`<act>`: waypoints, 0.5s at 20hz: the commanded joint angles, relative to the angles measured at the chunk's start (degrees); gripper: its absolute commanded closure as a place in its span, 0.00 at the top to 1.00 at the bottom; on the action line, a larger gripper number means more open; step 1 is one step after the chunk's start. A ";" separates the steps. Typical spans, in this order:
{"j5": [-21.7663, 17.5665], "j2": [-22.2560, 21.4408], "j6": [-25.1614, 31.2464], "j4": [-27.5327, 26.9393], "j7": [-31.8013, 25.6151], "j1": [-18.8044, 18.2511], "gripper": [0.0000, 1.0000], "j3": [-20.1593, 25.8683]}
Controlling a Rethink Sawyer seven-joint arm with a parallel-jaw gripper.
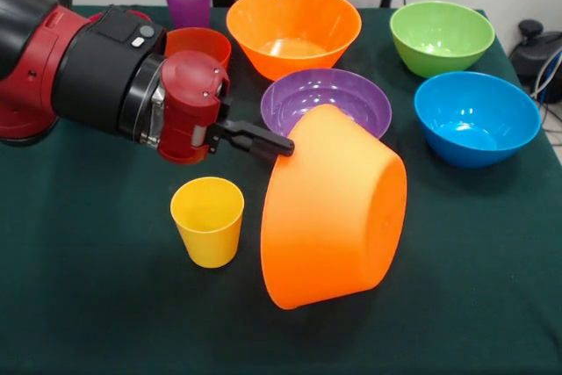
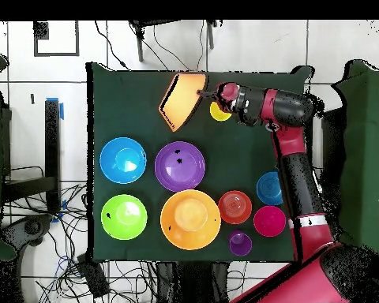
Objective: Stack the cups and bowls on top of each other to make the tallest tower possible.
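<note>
Red and black arm [image 1: 97, 76], black claw [image 1: 279, 147]

The tilted orange bowl [image 1: 338, 208] looks like smooth plastic with a soft satin sheen on its outside. The upright orange bowl [image 1: 294, 28], the purple bowl [image 1: 338, 98], the green bowl [image 1: 442, 37] and the blue bowl [image 1: 476, 118] are glossy plastic, with bright highlights inside. The yellow cup [image 1: 208, 220] is opaque smooth plastic; the purple cup [image 1: 188, 1] looks translucent. The table [image 1: 88, 287] is covered in matt dark green cloth. The arm [image 1: 97, 72] has hard red and black shells, slightly shiny, and the gripper [image 1: 281, 147] is matt black.
</note>
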 commanded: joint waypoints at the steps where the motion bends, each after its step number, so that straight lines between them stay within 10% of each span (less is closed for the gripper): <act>1: -2.36 4.53 4.51 -5.77 -21.54 0.57 0.00 -4.24; 10: -2.41 6.58 5.88 -8.45 -23.88 0.74 0.00 -4.07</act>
